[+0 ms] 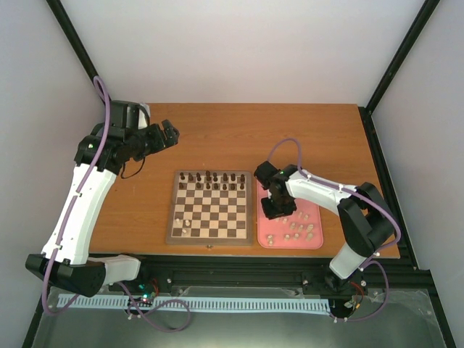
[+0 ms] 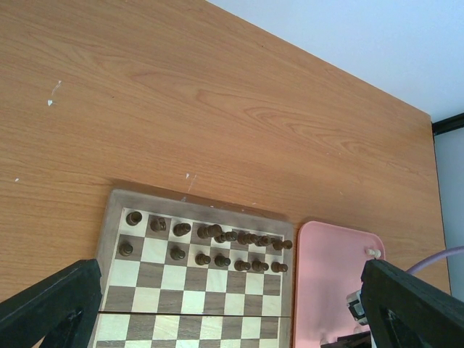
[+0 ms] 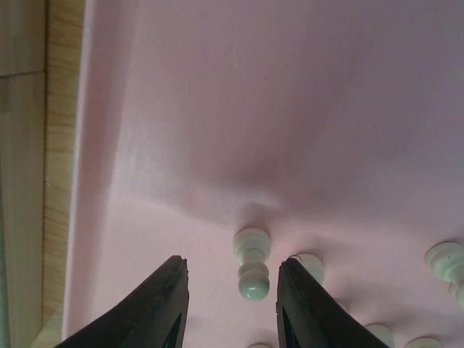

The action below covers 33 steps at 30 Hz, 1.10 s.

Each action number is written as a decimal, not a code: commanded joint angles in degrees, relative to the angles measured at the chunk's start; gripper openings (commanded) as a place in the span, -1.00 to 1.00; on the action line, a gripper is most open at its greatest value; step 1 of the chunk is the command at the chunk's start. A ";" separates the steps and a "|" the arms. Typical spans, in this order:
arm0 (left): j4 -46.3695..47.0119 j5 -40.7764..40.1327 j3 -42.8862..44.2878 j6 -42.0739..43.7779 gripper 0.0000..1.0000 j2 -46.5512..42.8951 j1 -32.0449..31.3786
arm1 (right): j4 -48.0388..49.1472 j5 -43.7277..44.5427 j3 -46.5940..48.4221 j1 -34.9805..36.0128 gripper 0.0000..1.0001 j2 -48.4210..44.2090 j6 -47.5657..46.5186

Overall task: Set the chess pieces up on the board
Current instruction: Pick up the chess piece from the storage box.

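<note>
A: Chess pieces (image 1: pixel 297 229)?
B: Tiny, cream. Most lie in the pink tray (image 1: pixel 290 246), 3 o'clock of the board (image 1: pixel 210 210); a couple stand at its 7 o'clock corner.
A: End effectors?
B: Right end effector (image 3: pixel 232 264) apart, straddling one toppled piece. Left end effector (image 1: pixel 170 134) apart, empty, 10 o'clock over the tabletop (image 1: pixel 217 138).
A: Unclear?
B: Piece types; several are cut off.

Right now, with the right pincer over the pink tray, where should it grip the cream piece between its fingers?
Grip the cream piece at its narrow neck, coming from above: it seems to lie lengthwise in the open right pincer, so the fingers close across its thin sides.
</note>
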 commanded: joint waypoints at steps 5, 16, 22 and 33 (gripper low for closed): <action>1.01 0.55 0.12 0.80 0.99 -0.58 0.39 | 0.10 0.69 -2.12 -0.49 -0.35 0.00 1.51; 0.91 0.55 -0.33 0.84 0.99 -0.93 0.33 | 0.30 0.78 -2.41 -0.58 -0.43 1.43 1.72; 0.52 0.33 -0.33 1.18 0.99 -1.26 0.38 | 0.67 0.92 -2.86 -0.58 -0.56 2.09 2.32; 1.05 1.37 -1.56 0.93 1.00 -2.08 0.37 | -4.24 1.85 3.33 -0.37 -0.84 -0.69 2.60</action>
